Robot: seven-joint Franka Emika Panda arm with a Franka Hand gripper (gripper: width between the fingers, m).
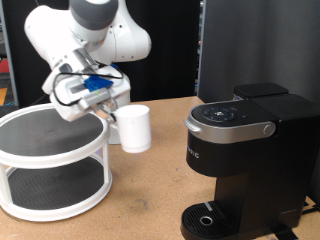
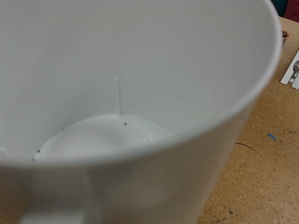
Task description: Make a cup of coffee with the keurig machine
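Step in hand, by my reading: fetching the cup (image 1: 135,128) for the keurig machine (image 1: 245,160). Cup hangs over the worktop (image 1: 140,200), just beside the white two-tier rack (image 1: 50,165), well apart from the machine at ext. view's right. Its base is not touching the worktop.

Pincer (image 1: 108,112) is at the cup's handle on the ext. view's left side, arm above the rack. Fingers not resolved in ext. view; wrist view shows only the cup (image 2: 131,103) interior, empty, very close to cam, no fingers visible. So: opening width and actual grip cannot tell.

Machine lid looks down; drip base (image 1: 205,218) bare, no cup on it yet.

Judgement: cup has to end up upright on the drip base under the spout; needs a firm handle hold w/o tilt.
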